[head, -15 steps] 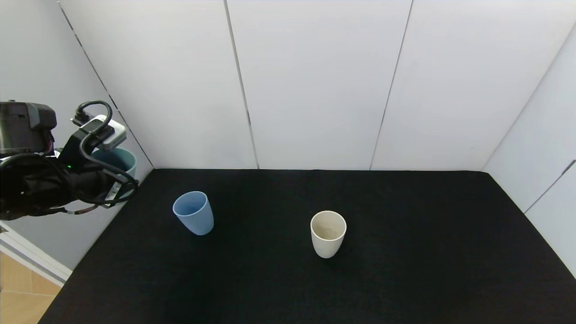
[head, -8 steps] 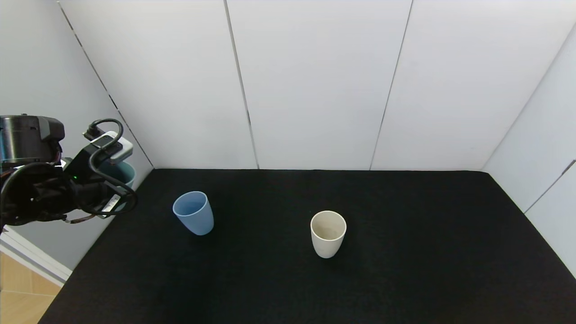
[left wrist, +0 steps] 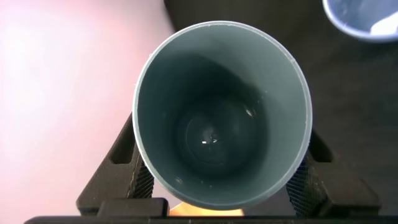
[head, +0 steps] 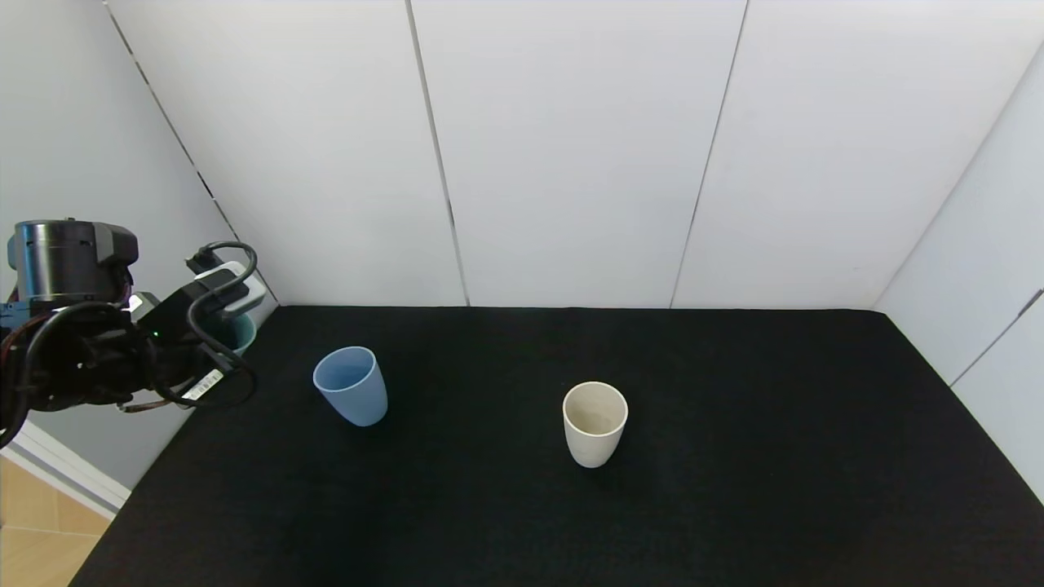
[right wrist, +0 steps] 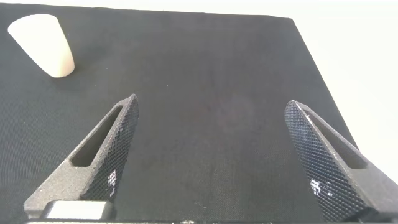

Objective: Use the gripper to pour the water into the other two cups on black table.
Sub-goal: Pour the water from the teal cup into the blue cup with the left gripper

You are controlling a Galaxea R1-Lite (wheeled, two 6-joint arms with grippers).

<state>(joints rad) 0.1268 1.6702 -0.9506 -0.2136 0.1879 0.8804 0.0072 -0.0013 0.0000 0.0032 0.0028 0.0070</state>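
My left gripper (head: 222, 349) is shut on a teal-green tumbler (head: 241, 331) and holds it upright at the black table's (head: 734, 456) back left corner. In the left wrist view the teal tumbler (left wrist: 222, 118) fills the frame between the fingers (left wrist: 132, 182), with a small glint of liquid at its bottom. The periwinkle blue cup (head: 351, 385) stands upright to its right; its rim shows in the left wrist view (left wrist: 367, 18). The cream-white cup (head: 594, 422) stands upright near the table's middle. My right gripper (right wrist: 211, 137) is open and empty above the table, with the cream cup (right wrist: 42, 45) farther off.
White wall panels close the table in at the back and on both sides. The table's left edge drops to a wooden floor (head: 33, 538).
My left arm has come down and moved right with the teal tumbler, closer to the table's back left corner. The blue and cream cups have not moved.
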